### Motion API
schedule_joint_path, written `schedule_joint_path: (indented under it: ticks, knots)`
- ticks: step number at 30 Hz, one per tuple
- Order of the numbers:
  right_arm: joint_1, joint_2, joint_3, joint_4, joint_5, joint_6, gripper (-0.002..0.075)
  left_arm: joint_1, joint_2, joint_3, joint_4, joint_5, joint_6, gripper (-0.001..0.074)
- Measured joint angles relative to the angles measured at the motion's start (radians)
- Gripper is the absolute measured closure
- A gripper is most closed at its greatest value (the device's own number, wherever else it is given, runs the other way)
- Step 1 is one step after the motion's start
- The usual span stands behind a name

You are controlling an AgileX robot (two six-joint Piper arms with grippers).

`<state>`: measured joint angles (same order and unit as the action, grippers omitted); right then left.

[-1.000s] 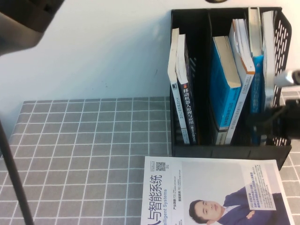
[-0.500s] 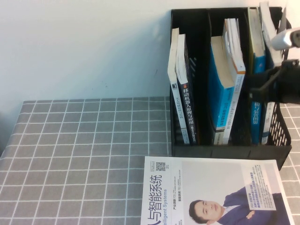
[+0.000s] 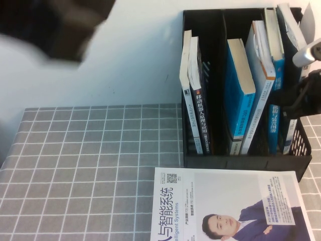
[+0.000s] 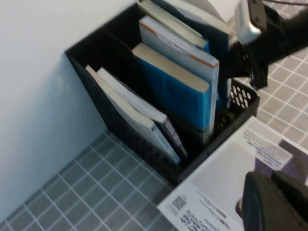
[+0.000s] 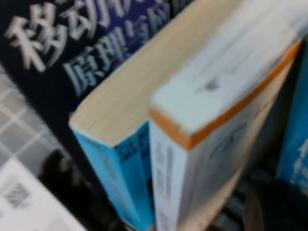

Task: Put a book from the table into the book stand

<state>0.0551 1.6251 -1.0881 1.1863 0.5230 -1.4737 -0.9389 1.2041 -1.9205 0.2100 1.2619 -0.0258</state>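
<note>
Right pincer (image 3: 301, 98) sits at the book stand's (image 3: 200, 160) rightmost slot, beside the thin white book (image 3: 290, 22) standing there; its spread is unclear. Left pincer (image 4: 276, 199), equally unclear, hovers high up at the left, clear of the suited-man book (image 3: 225, 206) on the surface (image 3: 90, 165).

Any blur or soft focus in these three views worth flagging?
High view: a dark smeared blob, probably the left arm, fills the top left corner; the book stand is sharp. Left wrist view: the left hand is a soft dark shape. Right wrist view: book tops are close and soft.
</note>
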Motion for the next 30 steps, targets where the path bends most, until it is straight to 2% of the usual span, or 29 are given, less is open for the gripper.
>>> schedule_joint_path:
  ticks: [4,10,17,21,23,26,30]
  knots:
    - [-0.048,0.072,-0.062,0.013,0.152,0.023,0.0729,0.0,-0.137,0.192,-0.043,0.002,-0.011,0.0736]
    - [-0.058,0.095,-0.072,0.016,0.229,0.031,0.0729,0.0,-0.312,0.471,-0.048,0.002,-0.014,0.0736]
    - [-0.06,0.095,-0.079,-0.004,0.347,0.064,0.0729,0.0,-0.472,0.735,0.086,-0.059,-0.114,0.0736]
    - [-0.06,0.077,-0.079,-0.104,0.425,0.128,0.0729,0.006,-0.542,0.828,0.229,-0.093,-0.231,0.0736]
    - [-0.06,0.057,-0.079,-0.171,0.467,0.165,0.0729,0.035,-0.581,0.872,0.274,-0.111,-0.28,0.0736]
    - [-0.06,0.014,-0.079,-0.273,0.514,0.261,0.0729,0.124,-0.646,0.914,0.34,-0.12,-0.321,0.0736]
    - [-0.06,-0.06,-0.079,-0.4,0.588,0.391,0.0729,0.308,-0.726,0.95,0.389,-0.116,-0.345,0.0736]
